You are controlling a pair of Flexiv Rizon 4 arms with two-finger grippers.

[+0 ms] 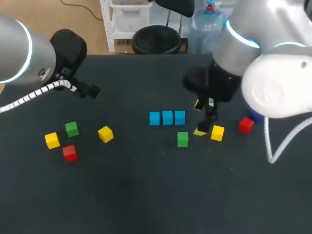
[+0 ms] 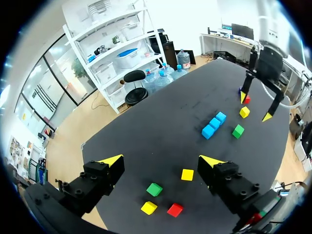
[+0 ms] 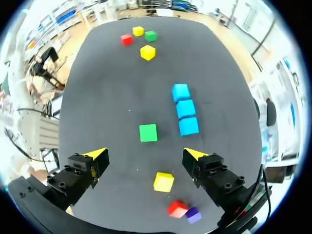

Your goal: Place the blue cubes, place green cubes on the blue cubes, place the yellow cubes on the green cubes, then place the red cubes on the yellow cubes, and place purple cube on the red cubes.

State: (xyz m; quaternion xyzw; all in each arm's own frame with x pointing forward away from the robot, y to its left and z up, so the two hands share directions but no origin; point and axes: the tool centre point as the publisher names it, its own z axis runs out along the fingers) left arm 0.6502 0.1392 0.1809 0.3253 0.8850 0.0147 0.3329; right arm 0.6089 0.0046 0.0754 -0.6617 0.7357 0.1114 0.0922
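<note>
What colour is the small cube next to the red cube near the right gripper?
Purple. The small purple cube shows best in the right wrist view.

Blue cubes [image 1: 167, 117]: three, close together, one straight row, frame centre.
Middle green cube [image 1: 182, 139]: just below row's right end.
Right yellow cube [image 1: 217, 133], right red cube [image 1: 245, 125]: further right, apart.
Purple cube [image 3: 193, 214]: just beside right red cube.
Lower left, all apart, flat on table: left yellow cube [image 1: 52, 140], left green cube [image 1: 71, 128], left red cube [image 1: 69, 152], lone yellow cube [image 1: 105, 134].
</note>
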